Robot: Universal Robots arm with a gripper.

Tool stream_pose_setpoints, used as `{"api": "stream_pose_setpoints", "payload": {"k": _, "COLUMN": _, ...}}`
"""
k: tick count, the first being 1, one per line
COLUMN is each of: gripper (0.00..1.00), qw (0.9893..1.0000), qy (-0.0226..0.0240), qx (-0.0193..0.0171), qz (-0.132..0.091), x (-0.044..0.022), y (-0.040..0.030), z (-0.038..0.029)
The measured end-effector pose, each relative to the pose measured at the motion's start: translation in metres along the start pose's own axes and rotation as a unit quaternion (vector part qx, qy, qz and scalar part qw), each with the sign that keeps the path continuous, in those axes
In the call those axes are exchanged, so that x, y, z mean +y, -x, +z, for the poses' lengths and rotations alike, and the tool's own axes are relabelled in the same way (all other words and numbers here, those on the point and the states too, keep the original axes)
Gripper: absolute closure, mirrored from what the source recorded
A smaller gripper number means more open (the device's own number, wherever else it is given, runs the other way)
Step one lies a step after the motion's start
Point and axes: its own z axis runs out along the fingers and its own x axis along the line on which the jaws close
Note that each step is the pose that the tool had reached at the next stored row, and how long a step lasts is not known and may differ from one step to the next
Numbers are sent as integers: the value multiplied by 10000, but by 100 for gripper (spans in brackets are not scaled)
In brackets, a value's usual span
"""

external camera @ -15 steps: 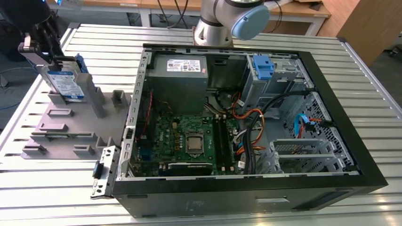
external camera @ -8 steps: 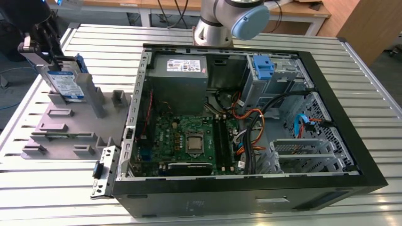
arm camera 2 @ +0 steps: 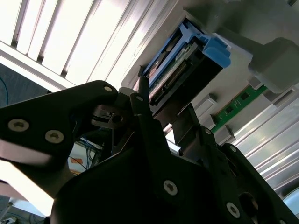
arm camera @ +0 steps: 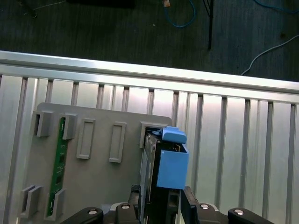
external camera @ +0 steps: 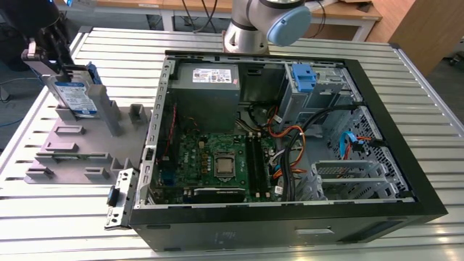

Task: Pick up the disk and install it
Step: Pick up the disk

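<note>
Exterior view has the pincer (external camera: 62, 68) clamped on the top end of the disk (external camera: 76, 98), which stands upright right below it over the grey holder plate (external camera: 73, 144). In the second wrist view the fingers (arm camera 2: 145, 112) squeeze the disk from both sides, with its blue carrier poking out past the tips. Can't tell if its far end touches the plate. The open PC case (external camera: 254, 231) sits well off to the pincer's side.
</note>
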Motion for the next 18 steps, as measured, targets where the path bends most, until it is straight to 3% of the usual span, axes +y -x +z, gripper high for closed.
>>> {"api": "stream_pose_setpoints", "payload": {"k": 18, "gripper": 54, "qw": 10000, "qy": -1, "qx": -1, "qz": 0, "x": -10, "y": 0, "z": -14}}
